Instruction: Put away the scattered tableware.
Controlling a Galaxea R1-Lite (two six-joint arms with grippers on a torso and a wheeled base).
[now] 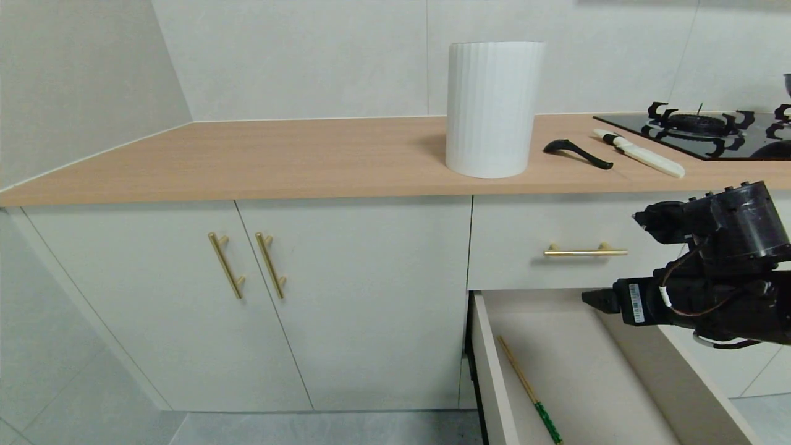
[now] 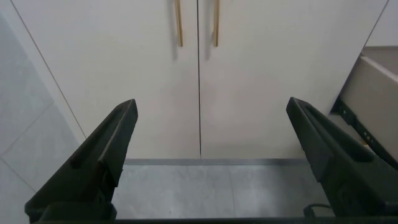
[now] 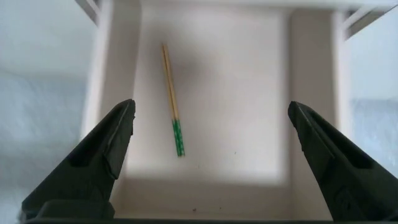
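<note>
right claw and left claw both spread, empty; green-tipped bamboo chopsticks lie in the open white drawer. next, likely: fetch the white knife off the wooden tabletop.

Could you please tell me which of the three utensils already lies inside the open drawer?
The green-tipped chopsticks; the black utensil and the white knife lie up on the countertop instead.

Bright even light, soft shadows, blurry wrist views
</note>
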